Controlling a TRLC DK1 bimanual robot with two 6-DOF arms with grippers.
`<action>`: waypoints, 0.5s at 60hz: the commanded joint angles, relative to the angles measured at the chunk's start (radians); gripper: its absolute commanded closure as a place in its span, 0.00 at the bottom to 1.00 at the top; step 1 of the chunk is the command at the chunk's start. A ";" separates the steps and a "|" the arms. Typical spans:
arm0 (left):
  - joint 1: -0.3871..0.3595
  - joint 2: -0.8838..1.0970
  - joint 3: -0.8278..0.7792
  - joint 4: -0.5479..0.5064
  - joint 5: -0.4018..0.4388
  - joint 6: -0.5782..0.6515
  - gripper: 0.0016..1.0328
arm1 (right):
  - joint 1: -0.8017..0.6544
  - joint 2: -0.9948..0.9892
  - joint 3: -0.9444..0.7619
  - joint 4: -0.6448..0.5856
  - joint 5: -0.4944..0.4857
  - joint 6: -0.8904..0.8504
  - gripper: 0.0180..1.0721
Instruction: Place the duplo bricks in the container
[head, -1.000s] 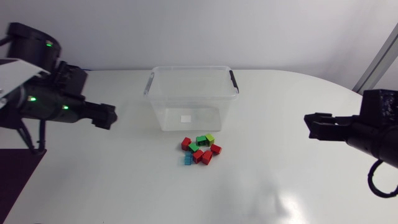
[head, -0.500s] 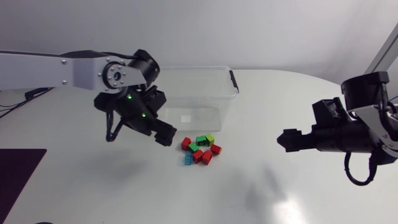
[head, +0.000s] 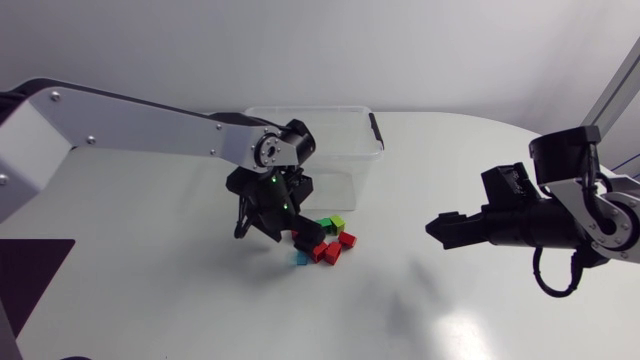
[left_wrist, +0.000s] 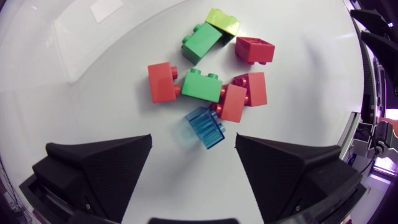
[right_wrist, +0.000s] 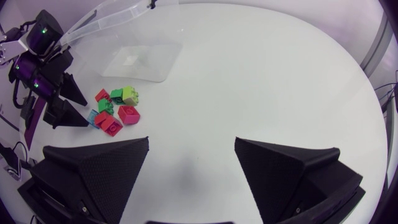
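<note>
— Where are the bricks (head: 322, 241)?
— Heaped on the table (head: 160, 300), just beside the container (head: 306, 110). Reds, greens and one blue brick (left_wrist: 205, 127), most of them touching.
— Your left claw (left_wrist: 193, 148)?
— It hangs over the heap, fingers spread wide, holding nothing. The blue brick lies just ahead of the gap between them, touched by neither.
— And the right claw (right_wrist: 191, 147)?
— Released as well, with nothing in it. It is over bare table, well apart from the heap and the container.

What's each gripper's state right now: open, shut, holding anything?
Left gripper: open, holding nothing, poised at the bricks.
Right gripper: open, holding nothing, well clear of the bricks.
</note>
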 joint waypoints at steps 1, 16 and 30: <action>-0.010 0.041 0.038 -0.008 0.007 -0.047 0.19 | 0.006 0.023 -0.034 0.016 0.001 -0.026 0.05; 0.006 0.043 0.012 0.066 0.006 -0.080 0.36 | 0.006 0.018 -0.048 0.018 0.001 -0.046 0.05; -0.016 0.072 0.014 0.068 -0.010 -0.094 0.37 | 0.006 0.020 -0.060 0.027 0.004 -0.055 0.05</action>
